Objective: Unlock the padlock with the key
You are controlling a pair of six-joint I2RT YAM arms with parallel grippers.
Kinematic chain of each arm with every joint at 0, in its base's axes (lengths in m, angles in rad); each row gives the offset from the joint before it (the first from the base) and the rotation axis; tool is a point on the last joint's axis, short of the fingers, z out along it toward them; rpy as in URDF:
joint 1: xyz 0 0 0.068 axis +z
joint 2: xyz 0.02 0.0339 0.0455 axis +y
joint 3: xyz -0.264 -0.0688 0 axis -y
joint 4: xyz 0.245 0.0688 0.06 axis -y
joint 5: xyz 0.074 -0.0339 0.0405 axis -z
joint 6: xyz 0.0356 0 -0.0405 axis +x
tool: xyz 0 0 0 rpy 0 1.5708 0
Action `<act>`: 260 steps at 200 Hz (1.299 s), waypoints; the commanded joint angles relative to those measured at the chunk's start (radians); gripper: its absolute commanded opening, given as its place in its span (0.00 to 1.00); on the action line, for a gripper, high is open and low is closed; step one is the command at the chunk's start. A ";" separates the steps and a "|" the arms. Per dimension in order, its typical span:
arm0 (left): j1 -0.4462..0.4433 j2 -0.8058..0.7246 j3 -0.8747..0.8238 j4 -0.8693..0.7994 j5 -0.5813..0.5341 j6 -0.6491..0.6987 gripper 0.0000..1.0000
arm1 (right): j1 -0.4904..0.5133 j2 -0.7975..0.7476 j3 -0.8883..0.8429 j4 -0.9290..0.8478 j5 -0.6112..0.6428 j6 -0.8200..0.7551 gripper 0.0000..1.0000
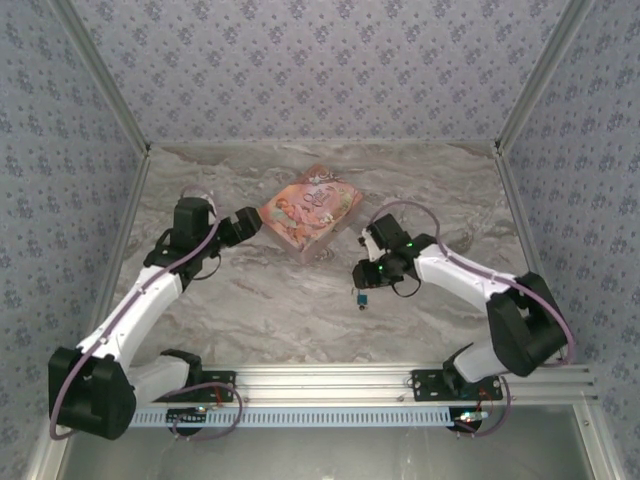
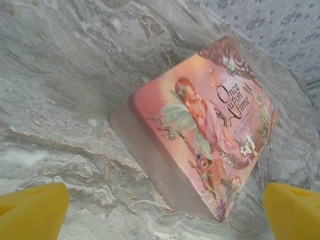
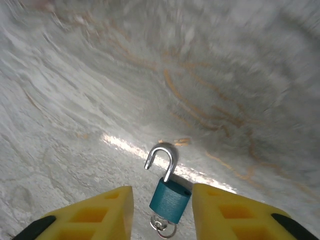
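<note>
**Padlock.** In the right wrist view the padlock (image 3: 170,199) has a small blue-green body of rounded block form. Its thin silvery shackle (image 3: 161,159) is released: one leg is seated in the body, while the other ends free, clear of the body on the left. A small metal ring (image 3: 161,226) sits at the underside of the body. Whether a key is in the lock cannot be told.

**Position.** The padlock is between the two yellow fingers (image 3: 100,212) of the right gripper (image 3: 162,192), with a gap on either side. Whether it rests on the tabletop (image 3: 75,125) cannot be told. From the top camera, the padlock (image 1: 361,298) is just below the right gripper (image 1: 368,272), right of the tabletop's (image 1: 270,315) centre and well apart from the pink box (image 1: 310,212).

**Grippers.** The right gripper is spread and does not touch the body. The left gripper (image 2: 165,200) is spread wide, facing the pink box (image 2: 200,125), which is lettered "Once Upon A Time". From above, the left gripper (image 1: 250,222) is just beside the box's left corner.
</note>
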 commanded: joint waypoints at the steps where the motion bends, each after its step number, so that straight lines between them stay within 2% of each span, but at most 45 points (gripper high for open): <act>1: 0.025 -0.062 0.016 -0.031 -0.040 0.041 1.00 | -0.060 -0.106 0.037 -0.029 0.068 -0.043 0.41; 23: 0.056 -0.117 -0.001 -0.058 -0.106 0.073 0.99 | -0.136 -0.199 0.031 -0.020 0.115 -0.089 0.44; 49: 0.070 -0.209 -0.051 -0.070 -0.289 0.133 0.99 | -0.241 -0.323 -0.013 0.048 0.193 -0.139 0.52; 72: 0.074 -0.293 -0.130 -0.018 -0.445 0.211 0.99 | -0.342 -0.432 -0.103 0.172 0.240 -0.165 0.72; 98: 0.076 -0.385 -0.259 0.118 -0.552 0.317 1.00 | -0.446 -0.503 -0.207 0.296 0.317 -0.153 0.99; 121: 0.076 -0.430 -0.384 0.257 -0.630 0.381 0.99 | -0.536 -0.500 -0.289 0.395 0.342 -0.157 1.00; 140: 0.079 -0.419 -0.442 0.303 -0.663 0.428 0.99 | -0.598 -0.467 -0.358 0.500 0.321 -0.179 1.00; 161: 0.094 -0.373 -0.462 0.314 -0.649 0.448 0.99 | -0.621 -0.407 -0.462 0.715 0.283 -0.245 1.00; 213: 0.147 -0.235 -0.499 0.459 -0.538 0.501 1.00 | -0.632 -0.180 -0.577 1.185 0.221 -0.248 1.00; 240: 0.176 -0.161 -0.508 0.552 -0.465 0.538 0.99 | -0.614 -0.101 -0.556 1.262 0.178 -0.336 1.00; 260: 0.195 -0.093 -0.518 0.640 -0.419 0.564 0.99 | -0.617 -0.013 -0.564 1.361 0.159 -0.346 1.00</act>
